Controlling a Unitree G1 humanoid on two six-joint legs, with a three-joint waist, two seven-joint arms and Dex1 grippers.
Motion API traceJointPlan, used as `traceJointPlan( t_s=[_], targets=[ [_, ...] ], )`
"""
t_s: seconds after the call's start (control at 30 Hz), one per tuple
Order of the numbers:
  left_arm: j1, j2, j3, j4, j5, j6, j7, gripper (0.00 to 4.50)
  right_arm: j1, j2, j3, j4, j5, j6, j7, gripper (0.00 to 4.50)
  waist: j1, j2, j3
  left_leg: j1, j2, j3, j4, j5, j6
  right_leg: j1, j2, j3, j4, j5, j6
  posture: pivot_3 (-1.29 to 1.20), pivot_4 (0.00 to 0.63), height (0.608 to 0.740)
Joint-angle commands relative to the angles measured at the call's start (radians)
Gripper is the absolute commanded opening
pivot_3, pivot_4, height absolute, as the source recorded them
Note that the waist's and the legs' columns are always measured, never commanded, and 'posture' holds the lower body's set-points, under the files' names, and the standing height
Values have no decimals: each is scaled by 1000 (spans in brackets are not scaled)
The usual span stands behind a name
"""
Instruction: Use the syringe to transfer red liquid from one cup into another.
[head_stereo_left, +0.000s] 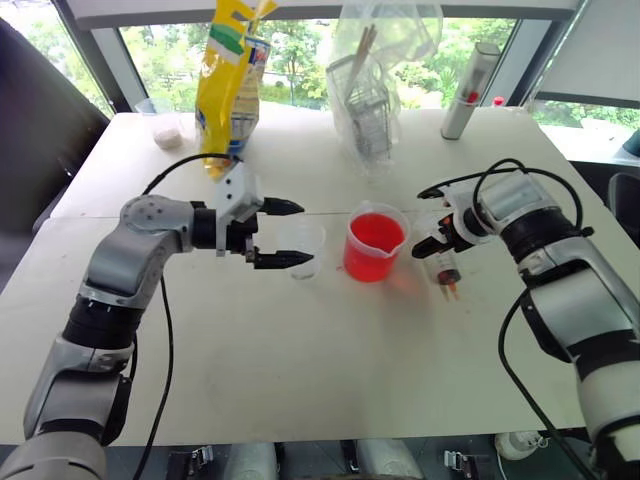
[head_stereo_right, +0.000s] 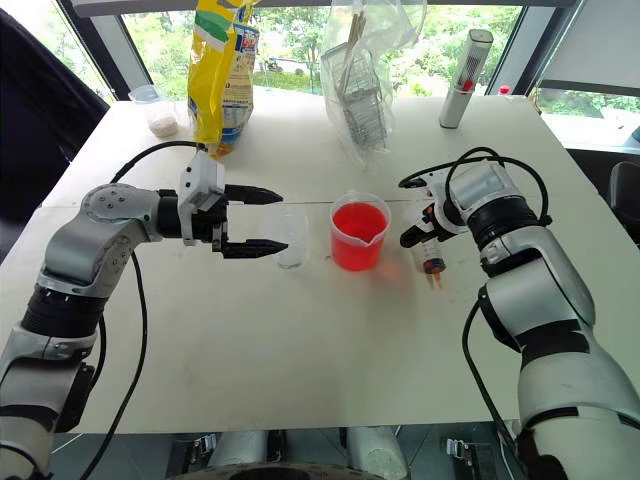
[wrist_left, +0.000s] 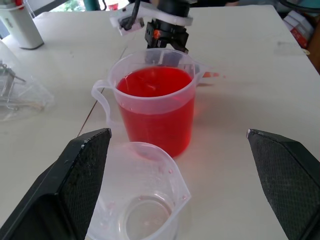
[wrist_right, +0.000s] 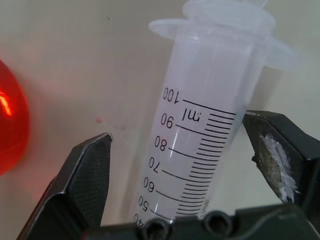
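Spread wide, the left gripper (head_stereo_left: 278, 234) flanks the small clear ribbed cup (head_stereo_left: 303, 248) at nine o'clock of the red-filled spouted beaker (head_stereo_left: 375, 243), while the right wrist view shows the right gripper (wrist_right: 182, 152) open astride the clear graduated syringe (wrist_right: 210, 115), pads apart from its barrel.

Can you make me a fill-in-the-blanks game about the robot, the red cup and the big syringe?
1. The liquid in the spouted beaker is ____.
2. The syringe sits between the open fingers of the ____ gripper.
3. The small cup by the left gripper looks ____ of liquid.
4. The yellow bag stands at the ____ side of the table.

Missing words: red; right; empty; far
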Motion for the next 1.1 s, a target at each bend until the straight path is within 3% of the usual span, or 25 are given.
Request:
traceJointPlan(
  t_s=[0.03, 0.1, 0.23, 0.27, 0.47, 0.53, 0.73, 0.8, 0.9, 1.1],
  targets=[
    [0, 10, 41, -44, -11, -5, 12, 4500, -29, 21, 21, 57, -72, -46, 48, 4221, 1, 0, 0, 0, 0, 0, 0, 0, 0, 0, 0, 0, 0, 0, 0, 0, 150, 739],
    [1, 12, 42, -50, -11, -6, 19, 4500, -32, 34, 21, 78, -98, -57, 66, 3606, 1, 0, 0, 0, 0, 0, 0, 0, 0, 0, 0, 0, 0, 0, 0, 0, 150, 739],
    [1, 9, 44, -54, -6, -12, 25, 4500, -32, 55, 11, 100, -137, -58, 91, 1637, 0, 0, 0, 1, 0, 0, 1, 0, 0, 1, 0, 0, 1, 0, 0, 0, 150, 739],
    [0, 8, 44, -54, -4, -14, 26, 4500, -32, 57, 8, 99, -144, -54, 96, 1402, 0, 0, 0, 2, 0, 0, 1, 0, 0, 2, 0, 0, 1, 0, 0, 0, 150, 739],
    [-32, 4, 44, -32, -1, -23, 20, 4500, -20, 27, -59, 38, -160, 21, 62, 1398, 1, 0, 0, 2, 0, 0, 2, 0, 0, 3, 0, 0, 1, 0, 0, 0, 150, 739],
    [-53, 1, 52, -13, -10, -19, 14, 4500, 15, -21, -127, -87, -145, 71, 20, 1398, 4, 0, 0, 1, 0, 0, 2, 0, 0, 2, 0, 0, 1, 0, 0, 0, 150, 739],
    [-123, -8, 44, 88, -4, -36, -36, 4500, 331, -176, -430, -867, -106, 16, -117, 1398, 11, 2, 0, -2, -1, -1, 1, 0, 0, 0, -2, -1, -1, 0, 0, 0, 150, 739],
    [-157, -20, 34, 131, 1, -41, -59, 4500, 402, -148, -568, -1062, -66, -3, -171, 1398, 2, 3, 0, -2, -1, -2, 1, 0, 0, 0, -1, -1, -1, 0, 1, 0, 150, 739],
    [-204, -20, 30, 210, 16, -70, -107, 4500, 415, -74, -655, -1223, -43, -24, -266, 1398, -9, 3, 1, 1, 0, -2, 0, 0, -1, 1, 1, 0, 1, 0, 1, 0, 150, 739],
    [-291, -57, 5, 335, 54, -126, -166, 4500, 365, 248, -882, -1423, 164, -88, -433, 1398, -19, 3, 0, 3, 0, -2, -2, 2, -3, 2, 3, -1, 2, 0, 0, 0, 150, 739]
  ],
)
